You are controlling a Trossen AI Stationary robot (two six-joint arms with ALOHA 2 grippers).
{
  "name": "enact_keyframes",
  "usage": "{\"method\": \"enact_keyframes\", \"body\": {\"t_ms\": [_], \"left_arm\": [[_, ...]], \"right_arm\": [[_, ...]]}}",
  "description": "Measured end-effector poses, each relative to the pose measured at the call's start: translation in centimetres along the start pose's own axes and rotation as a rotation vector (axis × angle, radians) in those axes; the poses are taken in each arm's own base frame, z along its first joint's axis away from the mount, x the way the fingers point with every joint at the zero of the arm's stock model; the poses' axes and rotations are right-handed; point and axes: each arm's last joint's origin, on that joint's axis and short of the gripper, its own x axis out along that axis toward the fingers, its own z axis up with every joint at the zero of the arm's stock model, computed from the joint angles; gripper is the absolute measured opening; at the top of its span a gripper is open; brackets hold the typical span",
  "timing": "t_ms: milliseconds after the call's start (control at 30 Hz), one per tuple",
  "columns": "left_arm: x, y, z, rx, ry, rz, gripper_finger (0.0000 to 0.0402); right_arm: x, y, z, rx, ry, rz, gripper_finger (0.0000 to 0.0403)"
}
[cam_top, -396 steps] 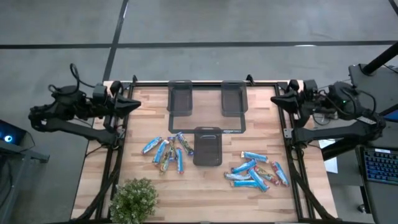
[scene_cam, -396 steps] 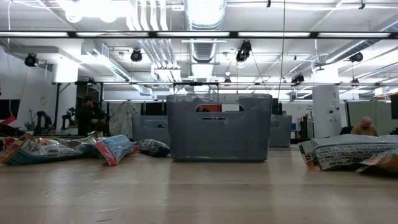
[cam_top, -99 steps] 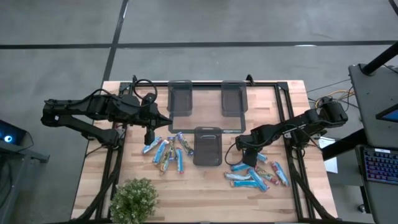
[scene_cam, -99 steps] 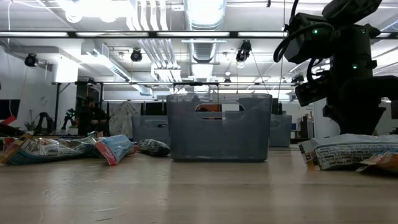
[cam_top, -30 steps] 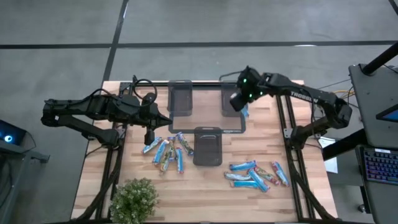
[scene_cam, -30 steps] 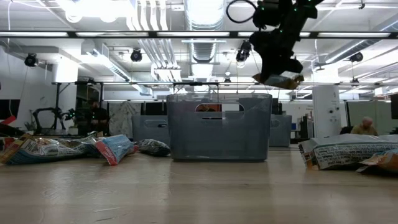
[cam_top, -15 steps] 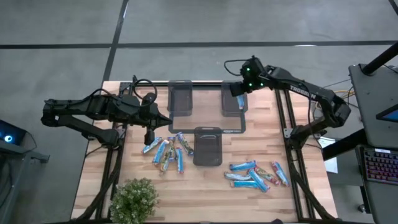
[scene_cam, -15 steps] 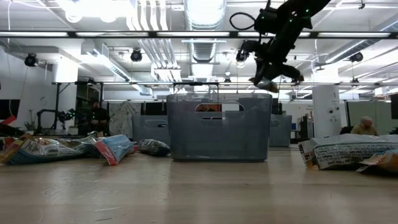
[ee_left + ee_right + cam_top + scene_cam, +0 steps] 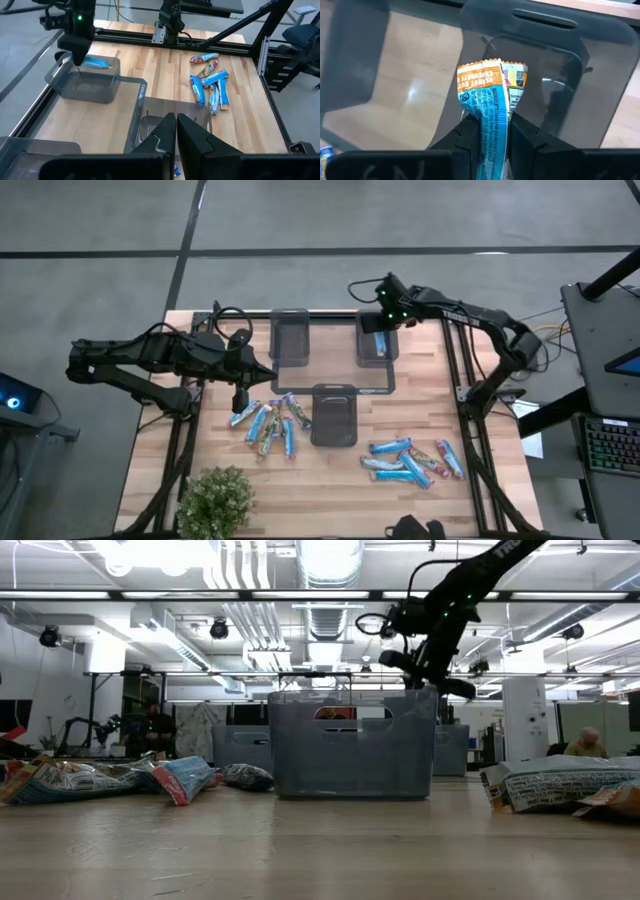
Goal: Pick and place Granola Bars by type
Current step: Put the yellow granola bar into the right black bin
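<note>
Granola Bars (image 9: pixel 268 421) lie in a left heap under the left end effector (image 9: pixel 238 402), whose fingers sit pressed together, empty. Three trays (image 9: pixel 290 338) look empty. Another heap (image 9: pixel 412 460) waits on the worktop (image 9: pixel 330 480) near right. The right end effector (image 9: pixel 487 131) clamps one bar (image 9: pixel 490 102) over the far right tray (image 9: pixel 375 352); sorting has barely begun.

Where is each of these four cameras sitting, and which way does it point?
High view: overhead, looking straight down; both arms show.
Low view: tabletop height, looking across at the front tray; right arm above.
Left wrist view: on the left arm, facing across the table past its shut end effector.
Right wrist view: on the right arm, facing down into the right tray.
Shared: the held granola bar, seen in both wrist views.
</note>
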Motion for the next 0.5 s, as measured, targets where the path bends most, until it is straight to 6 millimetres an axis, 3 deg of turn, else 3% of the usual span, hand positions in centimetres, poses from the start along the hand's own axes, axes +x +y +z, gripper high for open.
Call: {"method": "enact_keyframes", "body": {"t_ms": [300, 500], "left_arm": [[0.0, 0.0, 0.0, -0.003, 0.000, 0.000, 0.0000], [0.0, 0.0, 0.0, -0.008, 0.000, 0.000, 0.0000]], "right_arm": [[1.4, 0.1, 0.5, 0.003, 0.016, -0.027, 0.0074], [1.7, -0.1, 0.6, 0.006, 0.010, -0.050, 0.0111]]}}
